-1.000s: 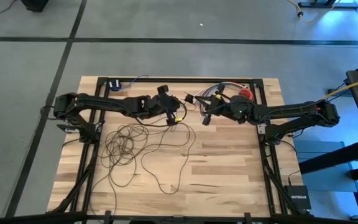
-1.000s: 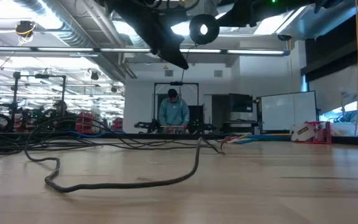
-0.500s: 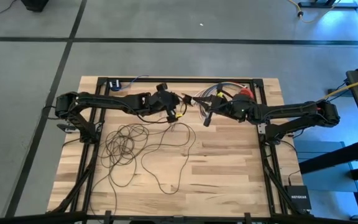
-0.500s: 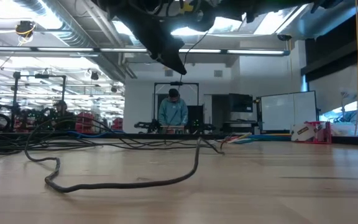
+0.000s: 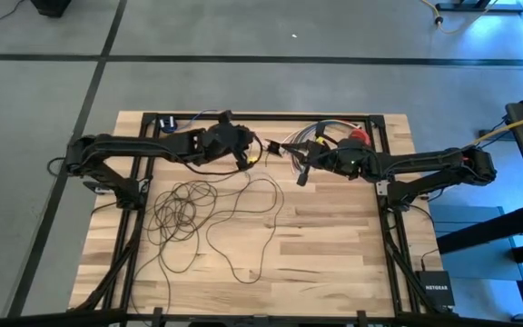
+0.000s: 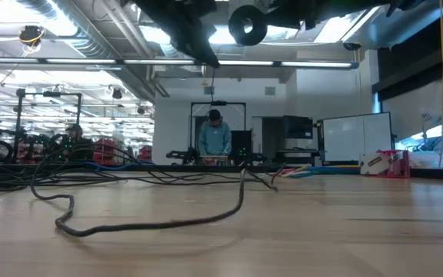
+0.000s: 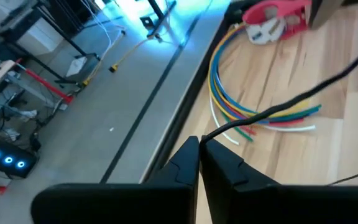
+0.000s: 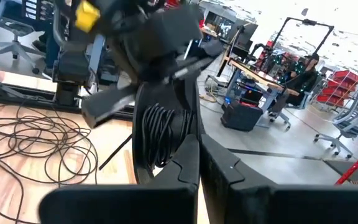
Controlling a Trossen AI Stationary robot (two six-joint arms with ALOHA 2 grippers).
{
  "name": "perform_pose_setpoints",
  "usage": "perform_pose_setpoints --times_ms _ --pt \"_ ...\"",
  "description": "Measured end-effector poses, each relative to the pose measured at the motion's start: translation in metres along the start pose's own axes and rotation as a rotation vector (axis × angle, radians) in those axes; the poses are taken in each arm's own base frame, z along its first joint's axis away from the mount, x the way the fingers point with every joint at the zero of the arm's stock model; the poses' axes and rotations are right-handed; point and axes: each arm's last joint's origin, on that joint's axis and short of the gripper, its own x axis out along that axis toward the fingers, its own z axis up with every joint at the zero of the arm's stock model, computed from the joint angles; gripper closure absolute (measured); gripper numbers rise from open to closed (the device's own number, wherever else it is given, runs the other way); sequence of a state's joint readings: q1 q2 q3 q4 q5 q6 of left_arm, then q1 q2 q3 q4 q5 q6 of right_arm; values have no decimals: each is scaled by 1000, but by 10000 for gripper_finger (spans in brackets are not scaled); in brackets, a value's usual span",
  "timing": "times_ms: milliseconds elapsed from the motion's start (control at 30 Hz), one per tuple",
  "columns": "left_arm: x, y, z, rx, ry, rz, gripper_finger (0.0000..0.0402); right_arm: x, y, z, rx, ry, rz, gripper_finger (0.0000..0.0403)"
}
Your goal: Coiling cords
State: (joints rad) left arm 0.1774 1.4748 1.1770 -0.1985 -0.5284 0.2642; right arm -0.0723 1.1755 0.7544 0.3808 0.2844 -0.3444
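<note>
Dark wire makes up the cords (image 5: 189, 213): in the high view most of it lies in loose loops on the table (image 5: 334, 236) at about nine o'clock from the table's centre, with one strand rising toward twelve o'clock to the left gripper (image 5: 246, 154). You will see that gripper closed on the strand and held above the boards, which keeps the wire off the loose pile. The right gripper (image 5: 300, 169) hangs just at three o'clock of it, fingers together; judge it as parked close so the wire can be passed or wound between the two. A bundle of coloured wires (image 5: 311, 134) lies beyond, near a red object (image 5: 360, 138).

In the low view, the cords (image 6: 152, 223) trail across the wood and climb out of frame; a person (image 6: 215, 138) stands far behind.

In the left wrist view, the fingers (image 7: 222, 167) pinch the wire (image 7: 278, 112) at their tips, over the coloured wires (image 7: 253, 115).

In the right wrist view, the right gripper's own fingers (image 8: 222, 165) meet; at their tips is a black spool with several wound turns (image 8: 160, 134), so coiling appears under way.
</note>
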Motion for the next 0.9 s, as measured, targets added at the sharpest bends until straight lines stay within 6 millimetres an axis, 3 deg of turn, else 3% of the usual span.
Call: perform_pose_setpoints --times_ms 267,567,900 --pt "-25 5 12 -47 -91 -10 394 0 -1 -1 -28 20 -33 397" --pt "-39 -2 33 -161 -276 -34 394 0 0 -3 -37 37 -26 397" --pt "-52 -2 46 -237 -257 -83 394 0 -2 -4 -66 72 -85 397"
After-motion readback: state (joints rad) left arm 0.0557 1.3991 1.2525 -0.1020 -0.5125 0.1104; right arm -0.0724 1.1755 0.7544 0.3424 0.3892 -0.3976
